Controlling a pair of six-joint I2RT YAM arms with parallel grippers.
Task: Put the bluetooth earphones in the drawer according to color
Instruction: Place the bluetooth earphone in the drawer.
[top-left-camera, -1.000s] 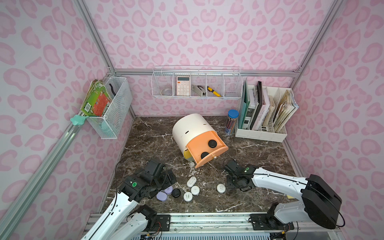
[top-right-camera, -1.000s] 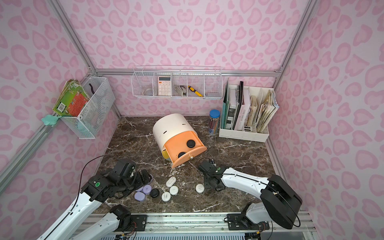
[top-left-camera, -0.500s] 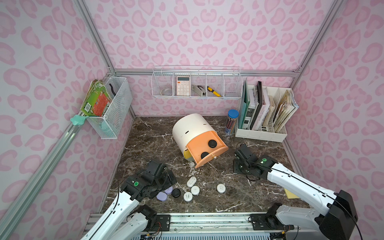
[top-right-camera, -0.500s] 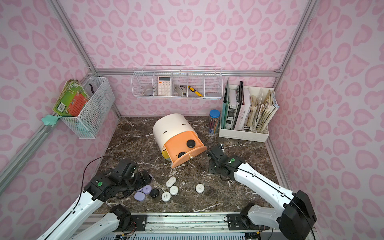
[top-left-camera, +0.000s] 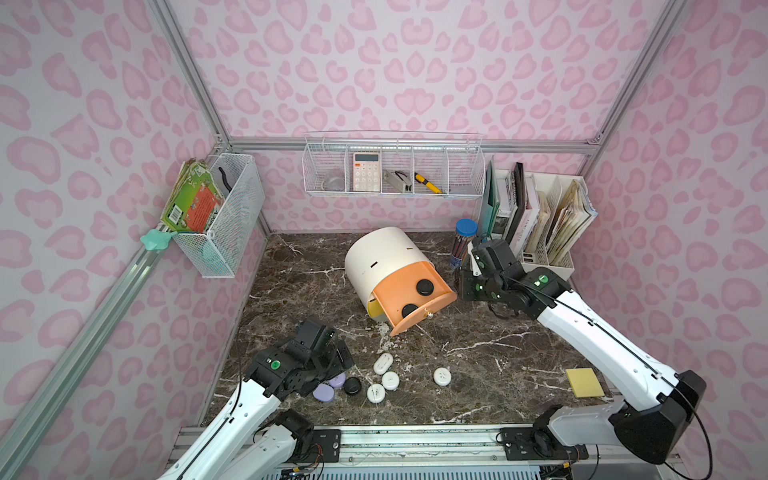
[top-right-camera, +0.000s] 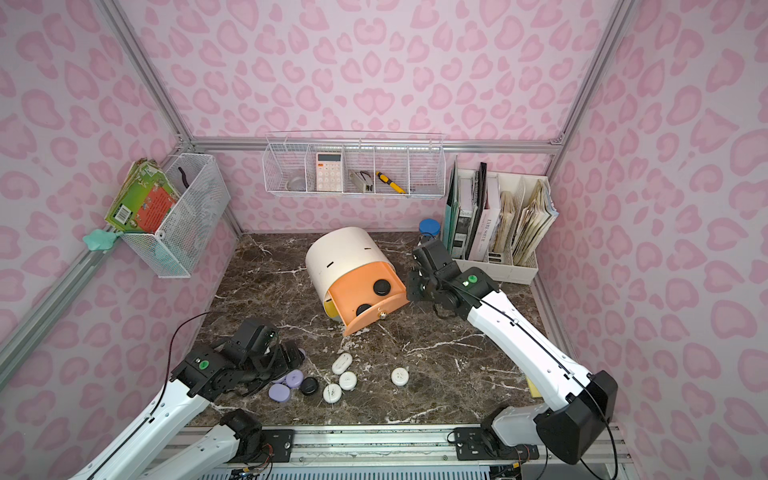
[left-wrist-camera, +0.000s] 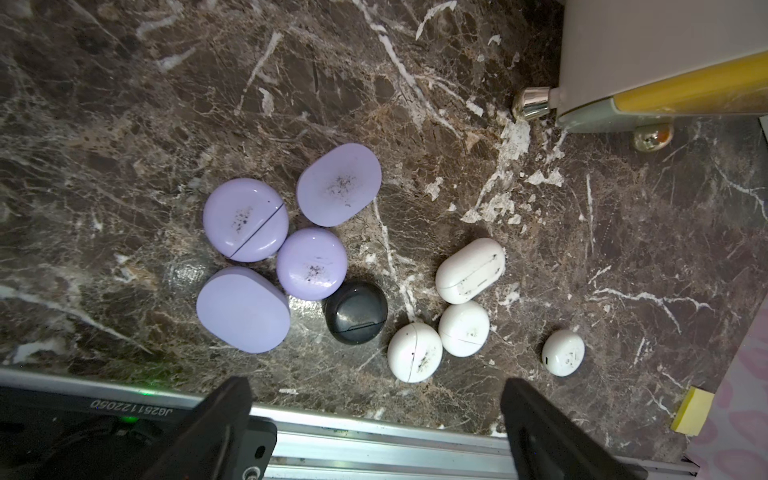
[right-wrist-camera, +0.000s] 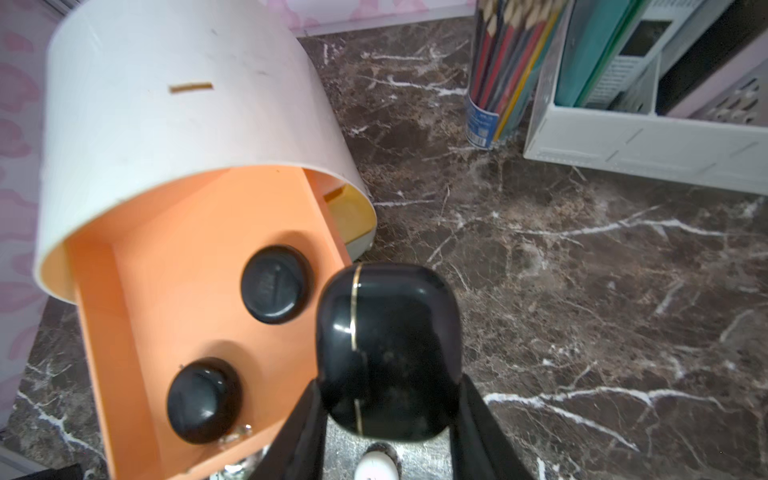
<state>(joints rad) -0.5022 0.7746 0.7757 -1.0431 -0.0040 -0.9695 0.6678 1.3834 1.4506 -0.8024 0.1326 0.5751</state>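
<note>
Right wrist view shows a black case (right-wrist-camera: 388, 353) pinched tight between the two fingers of the right gripper (right-wrist-camera: 388, 399). It is just beside the edge of the orange drawer (right-wrist-camera: 137, 332), which sticks out of the white cabinet (right-wrist-camera: 166, 104). Two more black cases (right-wrist-camera: 276, 284) lie inside that drawer. A yellow drawer (right-wrist-camera: 349, 212) peeks out under the orange one.

Over in the left wrist view, four purple cases (left-wrist-camera: 245, 220) sit bunched up on the dark stone table (left-wrist-camera: 457, 83). A loose black case (left-wrist-camera: 356, 312) lies right next to them. Three white cases (left-wrist-camera: 469, 270) huddle close by, and a lone white case (left-wrist-camera: 563, 353) sits a bit apart. The left gripper (left-wrist-camera: 376, 386) hangs near the table's front edge, its fingers spread wide with nothing between them.

Behind the right gripper stand a tub of pencils (right-wrist-camera: 498, 83) and a white file rack (right-wrist-camera: 623, 145). In a top view a yellow sticky note (top-left-camera: 584, 382) lies near the right arm.
</note>
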